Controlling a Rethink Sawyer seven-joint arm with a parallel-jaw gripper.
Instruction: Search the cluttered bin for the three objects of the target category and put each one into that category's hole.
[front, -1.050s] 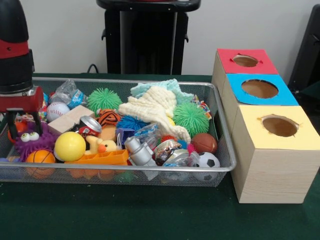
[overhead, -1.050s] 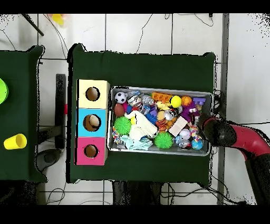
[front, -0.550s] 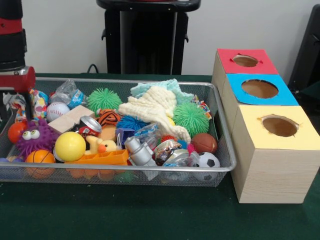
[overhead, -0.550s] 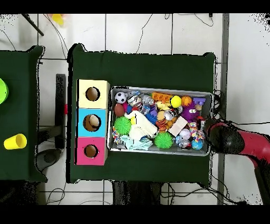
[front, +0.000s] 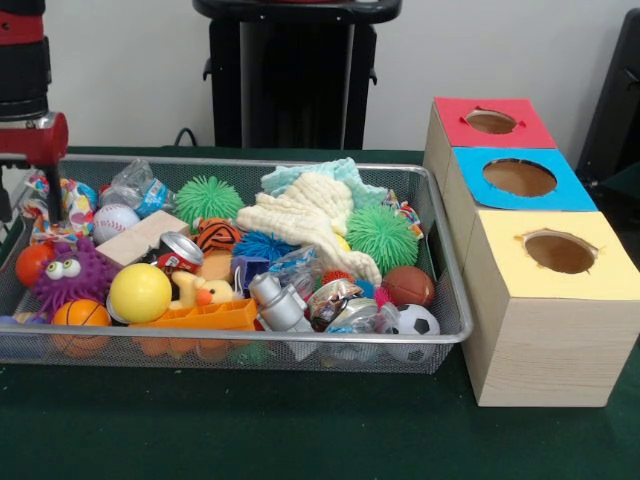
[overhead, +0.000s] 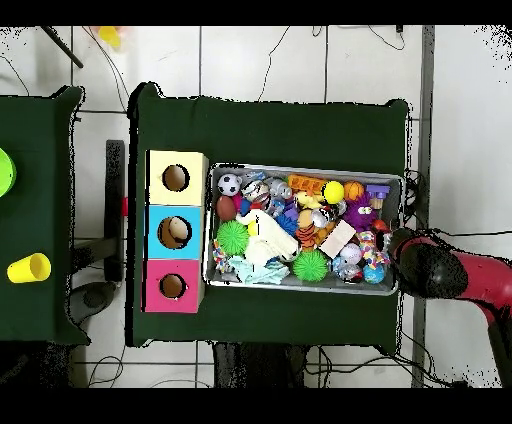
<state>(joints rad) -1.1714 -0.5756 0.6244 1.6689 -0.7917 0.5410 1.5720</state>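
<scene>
Over bin's (front: 440, 250) end, end effector (front: 30, 205) open and empty above crinkly wrapper (front: 72, 200)

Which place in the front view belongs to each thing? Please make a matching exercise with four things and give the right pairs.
Things:
1. soccer ball
2. purple googly-eyed toy
3. red-topped box
4. cream knitted cloth

Places:
A. farthest of the three boxes
B. middle of the bin
C. bin's near right corner
D. bin's left end, beside the yellow ball

Pairs: 1-C, 2-D, 3-A, 4-B
</scene>
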